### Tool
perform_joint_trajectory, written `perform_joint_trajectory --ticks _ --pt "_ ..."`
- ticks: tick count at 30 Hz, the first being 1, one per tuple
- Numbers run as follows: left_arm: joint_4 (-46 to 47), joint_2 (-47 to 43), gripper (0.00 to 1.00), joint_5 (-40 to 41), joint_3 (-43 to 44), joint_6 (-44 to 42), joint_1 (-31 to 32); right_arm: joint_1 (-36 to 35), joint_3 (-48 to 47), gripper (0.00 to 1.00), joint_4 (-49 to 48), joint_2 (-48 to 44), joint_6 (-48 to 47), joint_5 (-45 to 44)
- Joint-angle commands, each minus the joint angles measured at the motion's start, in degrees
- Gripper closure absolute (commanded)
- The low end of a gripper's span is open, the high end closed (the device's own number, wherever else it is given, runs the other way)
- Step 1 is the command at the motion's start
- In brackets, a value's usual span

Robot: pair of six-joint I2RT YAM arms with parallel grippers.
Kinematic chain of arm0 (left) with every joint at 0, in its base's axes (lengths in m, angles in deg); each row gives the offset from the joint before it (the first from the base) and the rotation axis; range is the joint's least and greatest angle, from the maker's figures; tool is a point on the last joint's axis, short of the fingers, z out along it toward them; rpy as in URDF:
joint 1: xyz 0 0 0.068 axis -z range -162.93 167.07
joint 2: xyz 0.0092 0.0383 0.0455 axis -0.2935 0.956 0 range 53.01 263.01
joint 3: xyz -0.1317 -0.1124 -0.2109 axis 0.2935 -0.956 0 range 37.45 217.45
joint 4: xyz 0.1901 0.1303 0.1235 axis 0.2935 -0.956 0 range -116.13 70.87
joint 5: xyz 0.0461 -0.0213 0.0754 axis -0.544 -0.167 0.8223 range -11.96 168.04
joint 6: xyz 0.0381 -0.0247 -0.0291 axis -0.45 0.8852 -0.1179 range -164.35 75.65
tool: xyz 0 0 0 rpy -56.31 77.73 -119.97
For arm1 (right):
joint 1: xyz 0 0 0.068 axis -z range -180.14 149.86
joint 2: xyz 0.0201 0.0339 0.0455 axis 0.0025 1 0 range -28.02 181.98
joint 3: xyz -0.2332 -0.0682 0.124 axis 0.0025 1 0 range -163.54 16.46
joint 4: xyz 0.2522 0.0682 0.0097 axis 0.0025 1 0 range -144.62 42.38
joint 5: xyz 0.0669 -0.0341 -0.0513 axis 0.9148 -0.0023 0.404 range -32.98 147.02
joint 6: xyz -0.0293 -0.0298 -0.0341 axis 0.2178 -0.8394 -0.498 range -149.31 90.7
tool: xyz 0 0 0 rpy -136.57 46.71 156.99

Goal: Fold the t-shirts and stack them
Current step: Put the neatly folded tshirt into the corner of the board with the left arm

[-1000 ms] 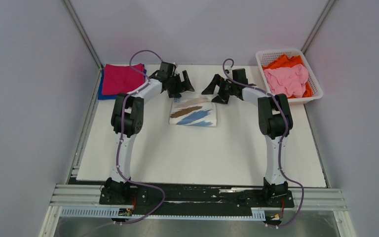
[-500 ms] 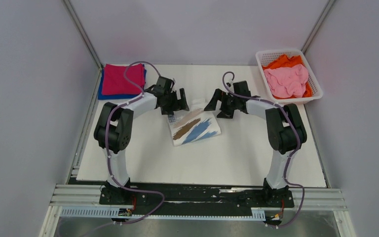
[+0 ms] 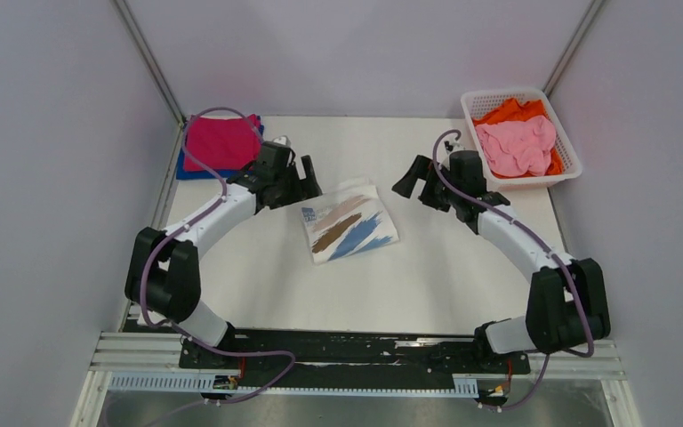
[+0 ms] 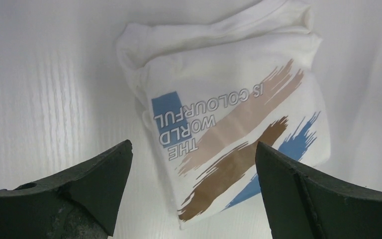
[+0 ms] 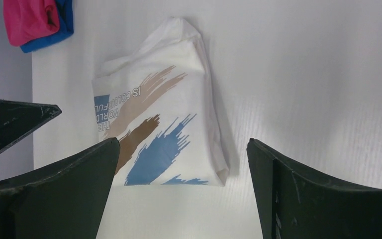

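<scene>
Jaws wide on both: left gripper [image 4: 193, 146] and right gripper [image 5: 183, 142] are spread and hold nothing. Each wrist view looks down between its fingers at the printed tee [image 3: 349, 227].

Printed tee: folded to a compact packet, print up, lying skewed on the table [image 3: 365, 294], roughly mid-width and toward the far half. Left gripper sits just beside its far-left corner; right gripper is off to its right, apart from it. Far end looks bunched, with a loose fold poking out past the packet edge (visible in both wrist views).

Rest of the batch:
- magenta tee [image 3: 218, 142] folded, on top of the blue tee [image 3: 182, 169], far-left corner. That's the stack. Likely parked there to keep the centre free for folding.
- pink tee [image 3: 516, 147] and orange tee [image 3: 509, 111] crumpled in the basket [image 3: 516, 92], far right. Not folded yet.

My read: fold on the printed tee looks done, the next step is moving it onto the magenta tee. Left arm is the natural carrier since it's on the stack side; right arm is nearer the basket for the next pick.

Risk: packet is several layers thick. A pinch catching only the top layers would let it fall open in transit, and the bunched far end would likely go first. Grab an edge through all layers.
</scene>
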State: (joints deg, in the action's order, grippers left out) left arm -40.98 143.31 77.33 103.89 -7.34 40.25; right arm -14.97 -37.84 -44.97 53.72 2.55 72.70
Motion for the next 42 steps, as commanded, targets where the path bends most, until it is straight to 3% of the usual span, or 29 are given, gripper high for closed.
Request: perform_joint_trajectory --ticks 1,6,19,23,27,32,38,42 --pt "2.1 -2.6 0.0 0.0 -8.5 6.7 0.4 0.1 4.5 0.0 0.5 -7.8 -0.6 -10.3" --pt "5.6 -1.4 0.03 -0.1 -13.2 10.9 0.4 0.2 6.8 0.0 2.4 -10.6 -1.4 -12.4" --pt "11.5 10.6 0.34 -4.7 -11.0 13.6 1.6 0.5 7.2 0.0 2.2 -8.1 -1.3 -14.6" --pt "10.3 14.9 0.59 -4.4 -7.6 12.9 2.8 0.7 7.3 0.0 2.1 -7.8 -1.4 -15.6" --pt "4.3 19.2 0.97 2.5 -1.1 9.5 3.0 1.0 7.7 0.0 1.6 -7.9 -2.1 -17.2" --pt "-9.7 23.1 1.0 18.6 14.5 -1.4 3.0 1.1 8.8 0.0 -0.9 -7.8 -3.2 -18.7" --pt "-13.7 29.0 1.0 32.9 29.1 -14.8 2.0 1.1 11.6 0.0 -6.8 -8.0 -3.5 -21.1" --pt "-11.1 33.9 1.0 37.3 37.3 -24.1 0.0 1.1 12.1 0.0 -8.7 -6.8 -4.2 -22.1"
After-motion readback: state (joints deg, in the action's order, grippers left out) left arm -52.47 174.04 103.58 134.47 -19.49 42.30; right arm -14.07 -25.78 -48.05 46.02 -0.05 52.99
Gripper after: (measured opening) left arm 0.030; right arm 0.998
